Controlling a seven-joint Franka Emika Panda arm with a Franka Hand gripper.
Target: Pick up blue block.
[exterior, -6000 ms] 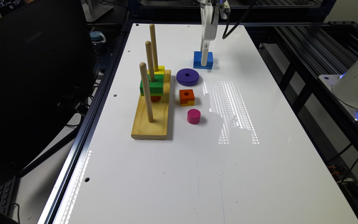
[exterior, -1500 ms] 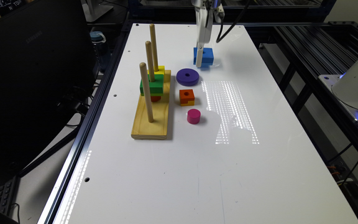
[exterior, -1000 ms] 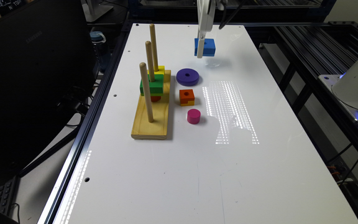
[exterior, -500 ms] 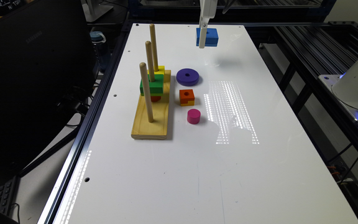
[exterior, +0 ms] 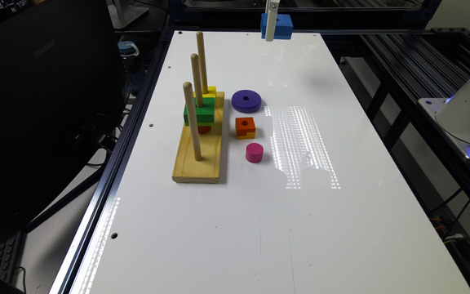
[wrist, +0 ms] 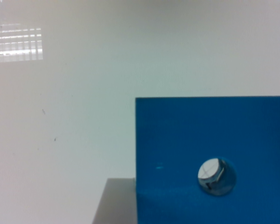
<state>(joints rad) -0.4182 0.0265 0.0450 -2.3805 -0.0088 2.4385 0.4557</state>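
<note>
Desk (exterior: 341, 228): glossy white flat surface on a dark metal frame; a patch of striped glare sits near its middle.
Monitor (exterior: 35, 102): large black screen seen from behind, off the desk's edge at the exterior view's left.
Peg board (exterior: 198, 163): pale wooden base with three upright wooden pegs in a row, lying near the desk edge at the exterior view's left.
Green block (exterior: 199, 113): green square block threaded on the middle peg, something red partly showing beneath it.
Yellow block (exterior: 210, 93): yellow square block on the far peg, just behind the green block.
Blue block (exterior: 280, 25): bright blue square flat block with a small round centre hole, up in the air above the far end of the desk, clear of the surface and well apart from the other pieces. In the wrist view (wrist: 210, 158) its flat face hangs over bare white desk, hole visible.
Tool (exterior: 271, 24): white, coming down from the upper edge of the exterior view, clamped on the blue block and holding it off the desk.
Purple ring (exterior: 246, 101): flat purple disc with a centre hole, lying on the desk beside the peg board.
Orange cube (exterior: 245, 127): small orange-and-yellow cube with a hole on top, near the purple ring.
Pink cylinder (exterior: 254, 152): small magenta cylinder, upright, nearer the camera than the orange cube.
</note>
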